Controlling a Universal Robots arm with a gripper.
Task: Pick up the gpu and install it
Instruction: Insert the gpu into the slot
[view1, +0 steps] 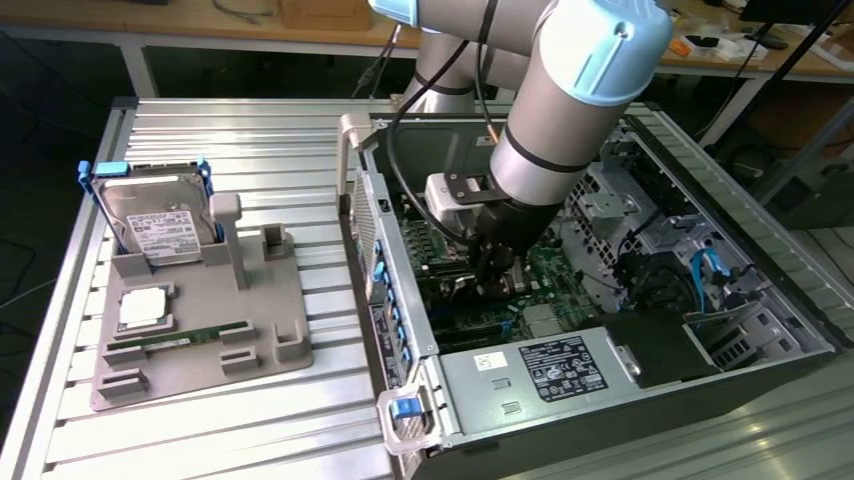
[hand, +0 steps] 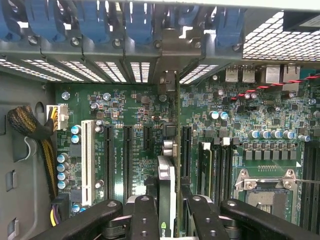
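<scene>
My gripper (view1: 489, 272) reaches down inside the open computer case (view1: 387, 330), over the green motherboard (view1: 541, 270). In the wrist view the gripper (hand: 167, 212) is shut on the gpu (hand: 166, 175), a thin card seen edge-on between the black fingers (hand: 142, 217). The card stands upright over the motherboard (hand: 240, 115), in line with the long black expansion slots (hand: 127, 160). Its far end reaches toward the rear slot bracket (hand: 167, 80) of the case. In the exterior view the gripper and arm mostly hide the card.
A grey holder tray (view1: 274, 330) on the exterior view's left carries a hard drive in a blue frame (view1: 154, 225), a processor (view1: 143, 308) and a green memory stick (view1: 180, 343). The power supply (view1: 561, 365) fills the case's near end. Sleeved cables (hand: 27, 125) and the processor socket (hand: 267, 192) flank the slots.
</scene>
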